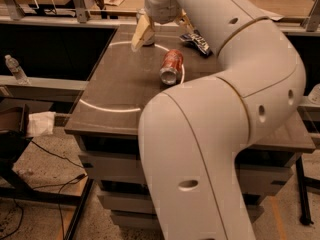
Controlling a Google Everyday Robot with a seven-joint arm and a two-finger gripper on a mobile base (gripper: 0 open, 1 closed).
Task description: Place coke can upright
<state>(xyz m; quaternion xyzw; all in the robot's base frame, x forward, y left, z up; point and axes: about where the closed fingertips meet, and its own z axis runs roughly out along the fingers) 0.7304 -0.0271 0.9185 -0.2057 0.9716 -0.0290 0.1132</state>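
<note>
The coke can (pixel 171 66) is red with a silver end and lies on its side near the middle of the dark table (pixel 115 86), its end facing the front edge. My gripper (pixel 162 29) hangs above the table's back part, just behind the can and above it, not touching it. Its two yellowish fingers (pixel 140 34) are spread apart with nothing between them. My big white arm fills the right and lower part of the view and hides the table's right side.
A dark blue snack bag (pixel 199 42) lies at the back right of the can. A white arc line (pixel 107 109) is marked on the tabletop. A water bottle (pixel 15 69) stands on a shelf at the left, and crumpled white paper (pixel 42 123) lies below it.
</note>
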